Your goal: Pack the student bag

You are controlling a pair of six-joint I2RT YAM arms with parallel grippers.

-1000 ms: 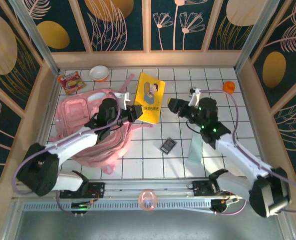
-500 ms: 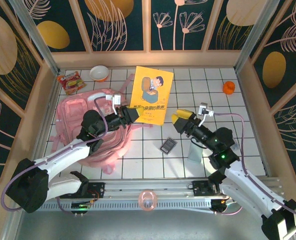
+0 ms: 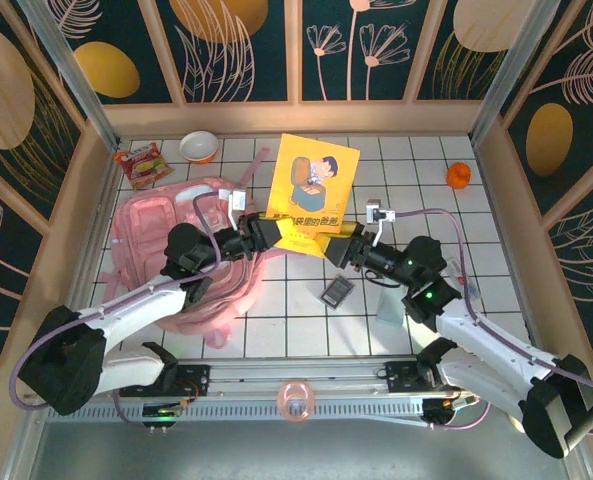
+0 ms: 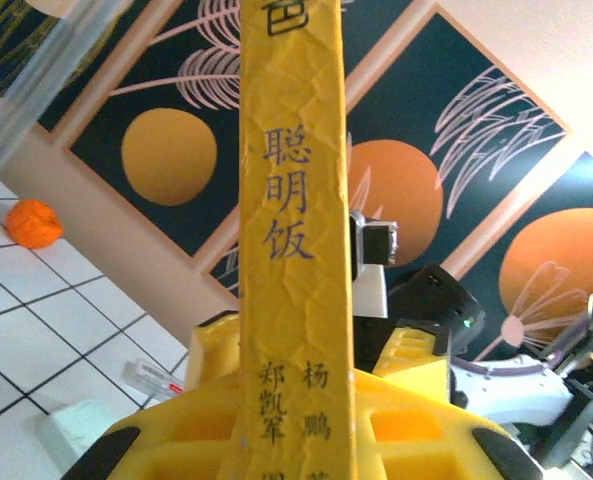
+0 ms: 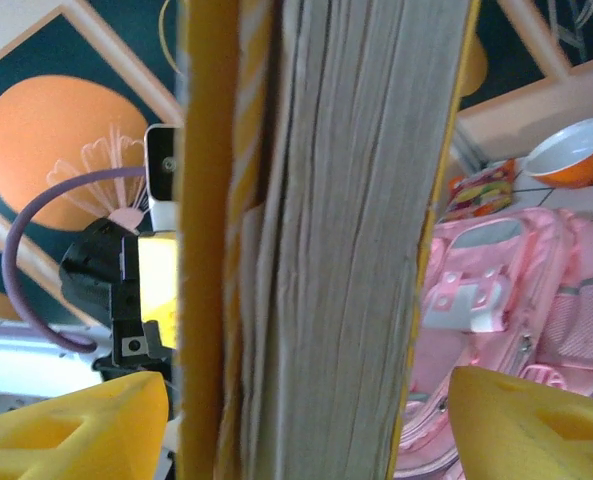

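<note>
The student bag point(image 3: 166, 240), a big pink backpack, lies at the left of the tiled table; its pink front also shows in the right wrist view point(image 5: 506, 300). A yellow book point(image 3: 313, 188) is held up in the air beside it. My left gripper point(image 3: 266, 228) is shut on the book at its spine point(image 4: 294, 230), the yellow fingers point(image 4: 176, 440) pressed on both sides. My right gripper point(image 3: 341, 245) is open, its fingertips point(image 5: 76, 420) standing either side of the book's page edge point(image 5: 346, 240) with small gaps.
An orange-and-white bowl point(image 3: 198, 146) and a red snack packet point(image 3: 142, 163) lie behind the bag. An orange object point(image 3: 459, 175) sits at the back right. A dark flat device point(image 3: 337, 291) and a pale green item point(image 3: 389, 305) lie near the right arm.
The left gripper has lifted and turned the book more upright. The right gripper swung left to the book's lower edge, opening wider round it.
</note>
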